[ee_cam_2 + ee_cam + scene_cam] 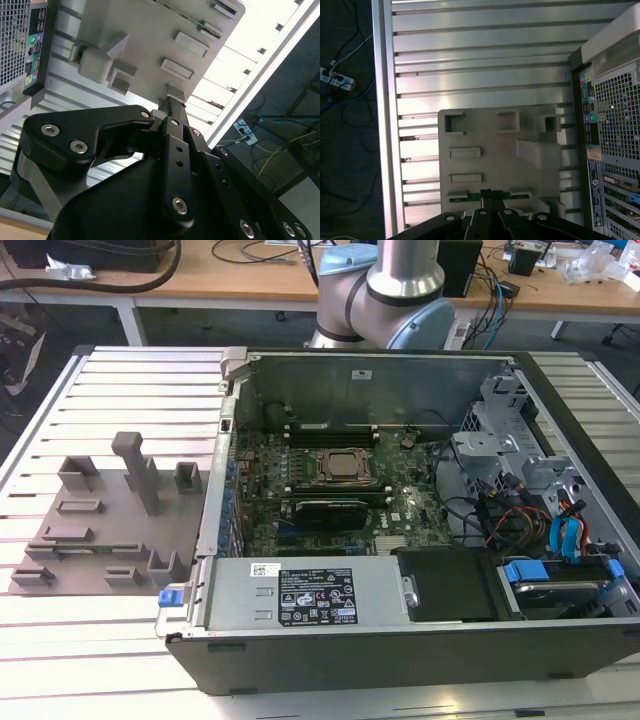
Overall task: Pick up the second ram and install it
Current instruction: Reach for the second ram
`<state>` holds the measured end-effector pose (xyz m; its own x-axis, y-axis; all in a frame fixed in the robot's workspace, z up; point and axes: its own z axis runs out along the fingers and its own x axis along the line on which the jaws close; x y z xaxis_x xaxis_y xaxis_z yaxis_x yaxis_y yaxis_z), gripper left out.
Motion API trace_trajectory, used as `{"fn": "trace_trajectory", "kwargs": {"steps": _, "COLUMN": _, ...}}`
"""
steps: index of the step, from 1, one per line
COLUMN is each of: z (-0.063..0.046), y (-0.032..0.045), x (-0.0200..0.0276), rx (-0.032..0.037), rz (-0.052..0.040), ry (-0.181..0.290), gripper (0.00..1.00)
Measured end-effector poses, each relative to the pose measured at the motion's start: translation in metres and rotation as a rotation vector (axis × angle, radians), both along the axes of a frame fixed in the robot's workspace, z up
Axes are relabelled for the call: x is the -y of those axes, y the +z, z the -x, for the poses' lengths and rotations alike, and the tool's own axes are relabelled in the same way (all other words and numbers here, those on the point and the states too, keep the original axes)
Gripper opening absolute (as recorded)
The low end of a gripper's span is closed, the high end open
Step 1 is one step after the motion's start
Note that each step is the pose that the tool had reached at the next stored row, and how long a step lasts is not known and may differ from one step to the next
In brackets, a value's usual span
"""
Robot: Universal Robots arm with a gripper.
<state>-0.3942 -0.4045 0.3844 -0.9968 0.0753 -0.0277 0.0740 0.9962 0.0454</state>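
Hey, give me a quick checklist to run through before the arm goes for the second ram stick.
1. Second ram sitting in the gray fixture: ok.
2. Gripper lined up with the ram's middle in the first wrist view: ok.
3. Gripper open for the grasp: not ok, it is shut.
4. Height above the ram: still high, it must come down.
5. Computer case open, motherboard exposed: ok.
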Motion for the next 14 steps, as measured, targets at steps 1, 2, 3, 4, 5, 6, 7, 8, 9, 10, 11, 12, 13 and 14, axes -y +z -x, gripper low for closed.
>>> {"fn": "trace_trajectory", "kwargs": {"steps": 1, "z": 0.002, "y": -0.0003, "x": 0.001, "rx": -0.0001, "rz": 0.0, "ry": 0.0, "gripper": 0.1}}
{"fn": "trace_trajectory", "kwargs": {"steps": 2, "z": 0.004, "y": -0.0005, "x": 0.0016, "rx": 0.0, "rz": -0.0001, "ry": 0.0, "gripper": 0.1}}
{"fn": "trace_trajectory", "kwargs": {"steps": 3, "z": 0.006, "y": -0.0007, "x": 0.0027, "rx": 0.0, "rz": 0.0, "ry": 0.0, "gripper": 0.1}}
{"fn": "trace_trajectory", "kwargs": {"steps": 4, "z": 0.009, "y": -0.0012, "x": 0.0044, "rx": 0.0, "rz": -0.0001, "ry": 0.0, "gripper": 0.1}}
{"fn": "trace_trajectory", "kwargs": {"steps": 5, "z": 0.011, "y": -0.0015, "x": 0.0057, "rx": 0.0, "rz": 0.0, "ry": 0.0, "gripper": 0.1}}
{"fn": "trace_trajectory", "kwargs": {"steps": 6, "z": 0.013, "y": -0.0021, "x": 0.0075, "rx": 0.0, "rz": 0.0, "ry": 0.0, "gripper": 0.1}}
{"fn": "trace_trajectory", "kwargs": {"steps": 7, "z": 0.015, "y": -0.0026, "x": 0.0095, "rx": 0.0, "rz": -0.0001, "ry": 0.0, "gripper": 0.1}}
{"fn": "trace_trajectory", "kwargs": {"steps": 8, "z": 0.016, "y": -0.0028, "x": 0.0105, "rx": 0.0, "rz": 0.0, "ry": 0.0, "gripper": 0.1}}
{"fn": "trace_trajectory", "kwargs": {"steps": 9, "z": 0.018, "y": -0.0035, "x": 0.0129, "rx": 0.0, "rz": -0.0001, "ry": 0.0, "gripper": 0.1}}
{"fn": "trace_trajectory", "kwargs": {"steps": 10, "z": 0.02, "y": -0.0041, "x": 0.0163, "rx": 0.0, "rz": 0.0, "ry": 0.0, "gripper": 0.1}}
{"fn": "trace_trajectory", "kwargs": {"steps": 11, "z": 0.02, "y": -0.0049, "x": 0.0189, "rx": 0.0, "rz": 0.0, "ry": 0.0, "gripper": 0.1}}
{"fn": "trace_trajectory", "kwargs": {"steps": 12, "z": 0.02, "y": -0.0058, "x": 0.0209, "rx": 0.0, "rz": -0.0001, "ry": 0.0, "gripper": 0.1}}
{"fn": "trace_trajectory", "kwargs": {"steps": 13, "z": 0.019, "y": -0.0085, "x": 0.0257, "rx": 0.0, "rz": -0.0001, "ry": 0.0, "gripper": 0.1}}
{"fn": "trace_trajectory", "kwargs": {"steps": 14, "z": 0.014, "y": -0.0098, "x": 0.0278, "rx": -0.0004, "rz": 0.0006, "ry": 0.0, "gripper": 0.1}}
